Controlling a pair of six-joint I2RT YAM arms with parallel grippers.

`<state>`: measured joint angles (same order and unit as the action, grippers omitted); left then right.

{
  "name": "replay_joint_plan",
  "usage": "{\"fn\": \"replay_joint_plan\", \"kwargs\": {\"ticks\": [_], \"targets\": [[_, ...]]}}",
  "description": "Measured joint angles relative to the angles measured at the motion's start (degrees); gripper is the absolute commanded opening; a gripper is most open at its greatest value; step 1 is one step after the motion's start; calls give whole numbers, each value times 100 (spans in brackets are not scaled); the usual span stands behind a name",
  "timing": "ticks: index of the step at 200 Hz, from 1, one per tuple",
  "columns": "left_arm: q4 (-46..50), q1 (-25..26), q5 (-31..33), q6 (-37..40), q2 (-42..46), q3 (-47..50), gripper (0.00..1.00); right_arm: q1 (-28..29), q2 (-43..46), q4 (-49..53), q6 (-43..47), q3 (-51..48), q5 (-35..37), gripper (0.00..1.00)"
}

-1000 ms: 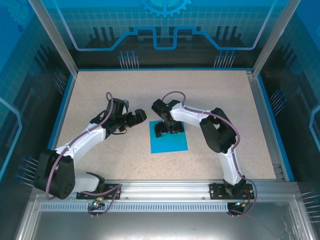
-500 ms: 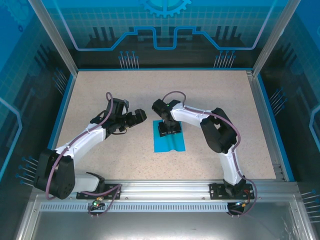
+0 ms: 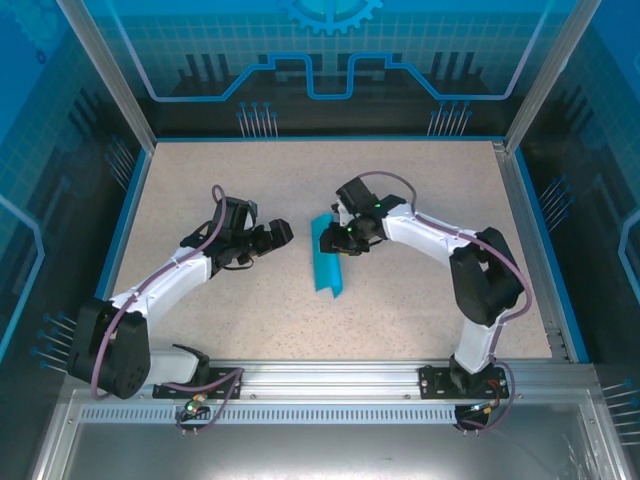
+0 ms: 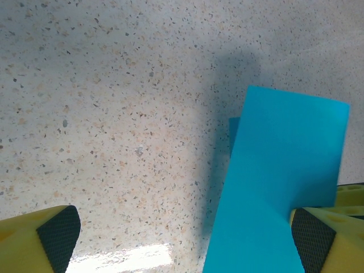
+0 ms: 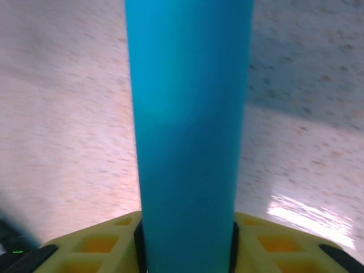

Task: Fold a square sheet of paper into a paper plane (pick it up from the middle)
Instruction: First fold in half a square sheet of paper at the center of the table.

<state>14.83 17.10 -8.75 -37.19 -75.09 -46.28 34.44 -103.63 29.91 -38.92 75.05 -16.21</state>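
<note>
Inside a robot cell, the sheet of paper hangs as a narrow cyan-blue band over the middle of a speckled beige tabletop, doubled over on itself. The right gripper clamps the band from its right side, near the middle of its length. In the right wrist view, the yellow fingers press together on the paper, which runs straight up the picture from between them. The stone-patterned surface on both sides is blurred, with a bright glare patch to the paper's right.

Just left of the paper, the left gripper hovers apart from it with nothing between its fingers. In the left wrist view, its black pads stand wide apart. The paper slants up on the right of that view, a second layer peeking out behind its left edge and a soft shadow falling on the table to its left. Whether the paper's near end touches the table cannot be told.

Nearward of the paper, an aluminium rail carries both arm bases. A blue strip edges the tabletop. Beyond the paper stands a translucent blue back panel printed with circuit lines and a gear emblem, framed by slanting metal posts.
</note>
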Motion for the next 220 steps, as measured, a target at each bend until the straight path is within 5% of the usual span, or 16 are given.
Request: {"fn": "replay_joint_plan", "kwargs": {"ticks": [35, 91, 138, 220], "targets": [[-2, 0, -52, -4, 24, -4, 99, -341, 44, -1145, -485, -586, -828, 46], [-17, 0, -623, -17, -361, -157, 99, -457, -468, -2004, -970, -1128, -1150, 59], [-15, 9, -1207, 7, -990, -474, 92, -586, -468, -2033, -968, -1241, -1126, 69], [-11, 271, -1864, 20, -2011, -1001, 71, -616, 22, -1154, -382, -1246, -774, 69]]}}
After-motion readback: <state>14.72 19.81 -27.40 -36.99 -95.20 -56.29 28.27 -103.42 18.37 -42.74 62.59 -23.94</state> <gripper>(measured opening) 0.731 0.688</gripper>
